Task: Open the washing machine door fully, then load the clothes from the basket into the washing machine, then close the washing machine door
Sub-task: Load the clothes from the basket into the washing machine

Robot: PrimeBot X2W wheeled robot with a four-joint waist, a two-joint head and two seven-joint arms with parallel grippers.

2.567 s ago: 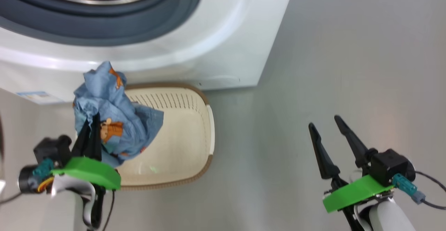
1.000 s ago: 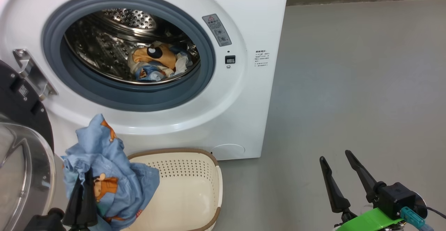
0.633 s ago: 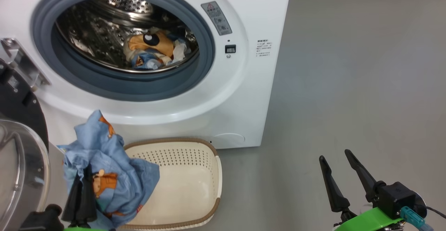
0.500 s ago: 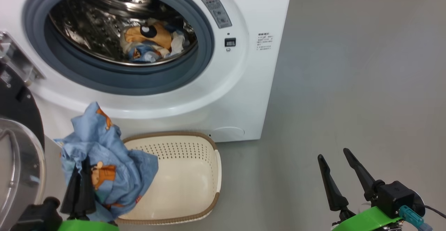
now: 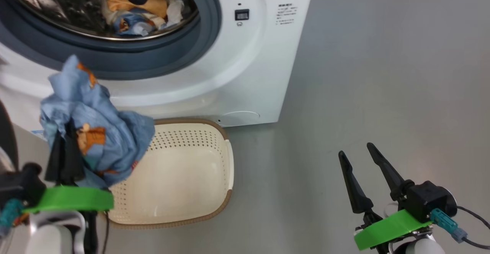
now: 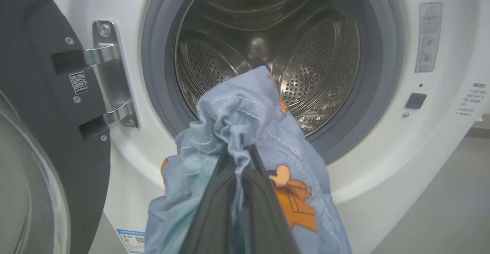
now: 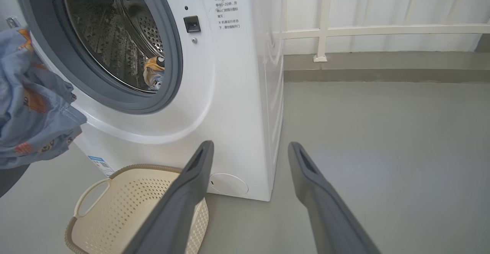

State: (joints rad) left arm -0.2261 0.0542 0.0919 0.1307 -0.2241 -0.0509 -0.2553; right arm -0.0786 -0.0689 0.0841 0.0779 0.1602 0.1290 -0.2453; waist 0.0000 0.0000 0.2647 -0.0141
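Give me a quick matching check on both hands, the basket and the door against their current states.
Things: 1 left hand; 2 right hand; 3 cream-white perforated plastic basket; 4 round dark washing machine door.
States: A swung open; B shut on light blue printed fabric; C on the floor before the white washer; D open, empty.
Pairs: 1-B, 2-D, 3-C, 4-A.

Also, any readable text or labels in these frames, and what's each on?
"温馨提示:" heads the printed notice on the washing machine front; lines below too small.
Warning sticker by the drum opening: "!" triangle; rest unreadable.
QR label on the washing machine door: digits too small.
Blue label sticker low on the front: blurred.
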